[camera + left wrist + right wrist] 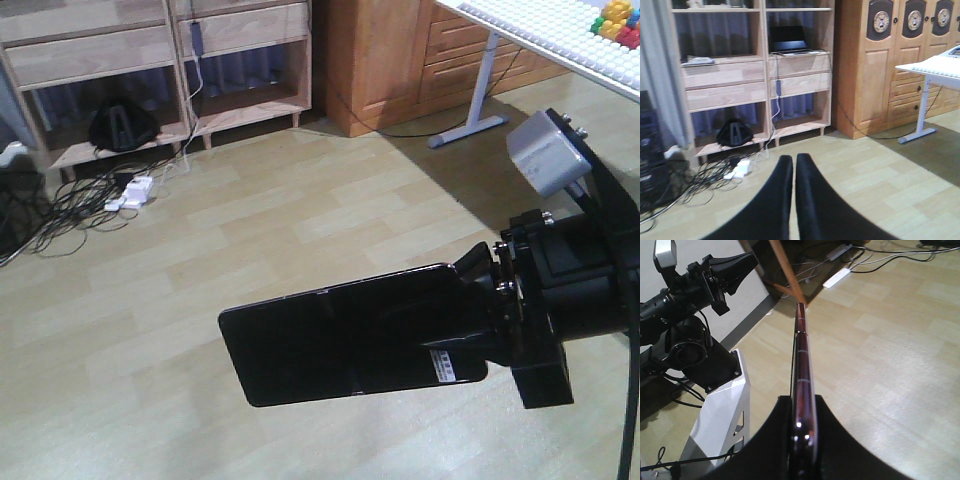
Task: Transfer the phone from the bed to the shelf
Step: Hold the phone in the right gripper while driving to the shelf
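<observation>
Right claw (480,318) clamped on one end of the phone (350,335), phone held on its long edge, jutting out above the wood floor (250,220), well apart from the shelf (722,75), left claw (793,172) closed together, facing the shelf

The flat black phone (350,335) juts left from the right gripper (478,325) above the plank floor (250,225); the light wooden shelf (150,50) stands behind, left of the orange-brown cabinet (380,60).
</observation>
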{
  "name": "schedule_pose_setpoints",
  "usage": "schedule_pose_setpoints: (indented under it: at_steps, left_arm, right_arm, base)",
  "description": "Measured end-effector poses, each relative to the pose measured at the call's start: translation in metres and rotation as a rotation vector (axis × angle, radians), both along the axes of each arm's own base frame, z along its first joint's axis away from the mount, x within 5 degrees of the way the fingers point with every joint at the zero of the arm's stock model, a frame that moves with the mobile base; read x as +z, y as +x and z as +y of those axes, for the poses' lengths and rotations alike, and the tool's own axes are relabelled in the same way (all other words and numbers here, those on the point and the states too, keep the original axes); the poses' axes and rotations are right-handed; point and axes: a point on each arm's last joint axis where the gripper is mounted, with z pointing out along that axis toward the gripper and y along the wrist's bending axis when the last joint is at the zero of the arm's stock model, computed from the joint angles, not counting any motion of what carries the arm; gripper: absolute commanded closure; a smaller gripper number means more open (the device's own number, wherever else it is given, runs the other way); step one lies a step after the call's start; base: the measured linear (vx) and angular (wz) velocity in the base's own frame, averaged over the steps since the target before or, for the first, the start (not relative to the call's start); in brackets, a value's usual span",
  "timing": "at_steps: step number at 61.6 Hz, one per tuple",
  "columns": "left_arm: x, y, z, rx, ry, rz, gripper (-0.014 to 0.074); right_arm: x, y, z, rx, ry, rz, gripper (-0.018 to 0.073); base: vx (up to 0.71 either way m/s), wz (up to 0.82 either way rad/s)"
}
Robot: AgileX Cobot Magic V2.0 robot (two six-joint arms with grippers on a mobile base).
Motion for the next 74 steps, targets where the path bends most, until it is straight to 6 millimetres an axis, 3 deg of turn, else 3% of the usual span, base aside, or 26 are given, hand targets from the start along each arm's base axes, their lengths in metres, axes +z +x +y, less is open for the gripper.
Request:
schedule_pose_setpoints:
  at_steps: [74]
  left_arm:
    - [0.0000, 0.0000, 0.0000, 0.000, 0.000, 0.000, 0.0595]
  right_arm:
    - [-0.0001, 0.0000, 0.0000, 0.000, -0.001, 0.000, 0.0561]
  base:
    - [0.47, -0.11]
